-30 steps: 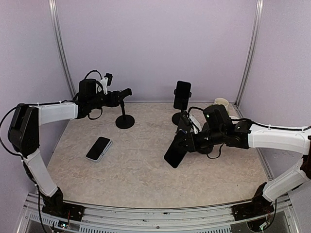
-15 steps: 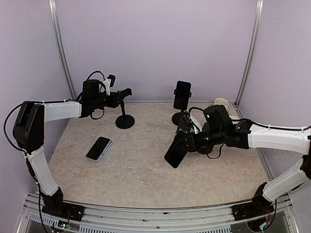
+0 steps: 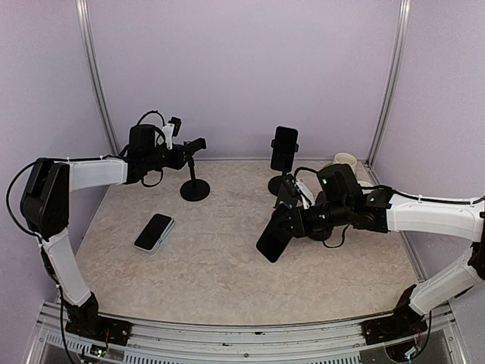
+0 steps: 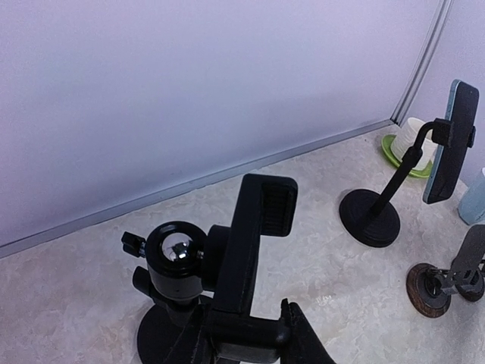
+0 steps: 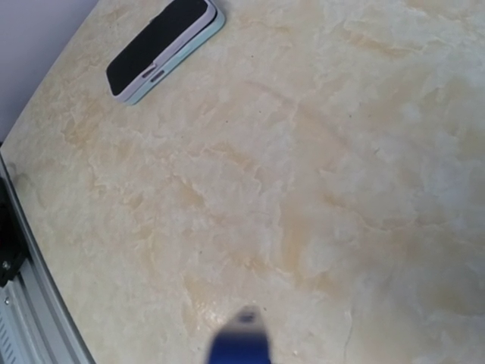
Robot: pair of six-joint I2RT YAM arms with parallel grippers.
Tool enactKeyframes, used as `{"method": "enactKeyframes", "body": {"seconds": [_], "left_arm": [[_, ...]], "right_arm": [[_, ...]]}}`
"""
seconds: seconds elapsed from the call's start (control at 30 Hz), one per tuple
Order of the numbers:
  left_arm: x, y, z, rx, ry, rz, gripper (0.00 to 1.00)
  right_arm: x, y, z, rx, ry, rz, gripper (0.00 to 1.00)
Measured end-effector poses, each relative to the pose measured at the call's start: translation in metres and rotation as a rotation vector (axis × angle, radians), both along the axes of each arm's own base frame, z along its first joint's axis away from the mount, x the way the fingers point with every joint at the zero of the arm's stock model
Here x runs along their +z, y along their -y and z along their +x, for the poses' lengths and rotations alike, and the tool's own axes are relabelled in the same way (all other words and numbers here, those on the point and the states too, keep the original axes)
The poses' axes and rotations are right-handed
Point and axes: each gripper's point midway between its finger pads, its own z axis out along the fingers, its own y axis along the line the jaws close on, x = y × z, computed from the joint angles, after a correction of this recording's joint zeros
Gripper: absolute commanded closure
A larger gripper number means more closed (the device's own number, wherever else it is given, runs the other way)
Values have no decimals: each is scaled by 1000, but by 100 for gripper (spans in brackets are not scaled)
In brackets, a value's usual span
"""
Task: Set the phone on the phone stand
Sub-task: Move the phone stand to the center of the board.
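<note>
A lab test booth: plain lilac walls (image 3: 242, 68), metal corner posts (image 3: 92, 76), marble-patterned tabletop (image 3: 220, 265).

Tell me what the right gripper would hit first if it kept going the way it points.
Probably the bare table, away from the lying phone; its held phone would touch first.

My table (image 3: 220, 262) is a pale beige slab veined like marble, closed in by plain lilac walls (image 3: 242, 68), with a slim metal post (image 3: 92, 68) rising in the far left corner, another (image 3: 390, 76) in the far right, and a ribbed metal rail (image 3: 242, 334) running along the near edge. In the far right corner my white cup (image 4: 415, 139) stands upright on a green saucer (image 4: 395, 152), close against the wall. Nearer than the cup, a pale blue thing (image 4: 474, 199) is cut off by the left wrist view's edge, and I cannot tell what it is.
</note>
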Motion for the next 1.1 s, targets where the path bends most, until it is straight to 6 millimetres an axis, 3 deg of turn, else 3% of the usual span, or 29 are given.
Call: {"method": "enactKeyframes", "body": {"seconds": [0.17,0.33,0.63,0.83,1.1], "left_arm": [[1,8,-5,-22,0,-1,97],[1,26,-31,-90,-14,-7,97],[1,70,-114,-274,-34,-30,97],[0,106,-177,-435,-23,-51,96],[2,139,-247,-606,-29,-69,93]], "right_arm": [[-1,1,-1,13,13,-13,100],[-1,1,-2,41,38,-33,100],[23,-1,-7,119,121,-25,100],[49,-7,-17,229,195,-8,100],[79,-10,-27,337,269,-6,100]]}}
